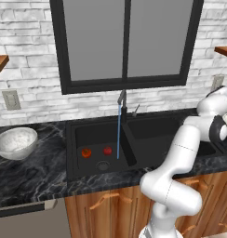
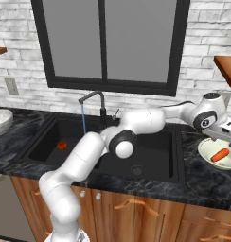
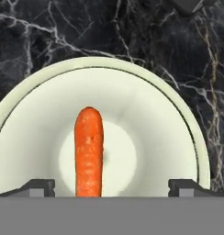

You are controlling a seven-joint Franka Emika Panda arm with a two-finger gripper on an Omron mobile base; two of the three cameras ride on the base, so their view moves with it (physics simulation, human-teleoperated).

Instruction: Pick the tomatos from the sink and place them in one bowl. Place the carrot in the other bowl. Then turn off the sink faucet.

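While the carrot [image 3: 89, 151] lies in the cream bowl [image 3: 178, 137] under jaws spread apart, both tomatoes [image 1: 86, 152] wait at the sink's [image 1: 78, 135] nine o'clock, faucet [image 1: 121, 100] running

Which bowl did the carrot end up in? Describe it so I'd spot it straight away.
Start at the large black double-basin sink under the window and go to the dark marbled counter on its right. There, under the robot's open hand, sits the smooth pale cream-greenish bowl with the orange carrot lying in it. The other bowl, mottled grey-white, stands left of the sink.
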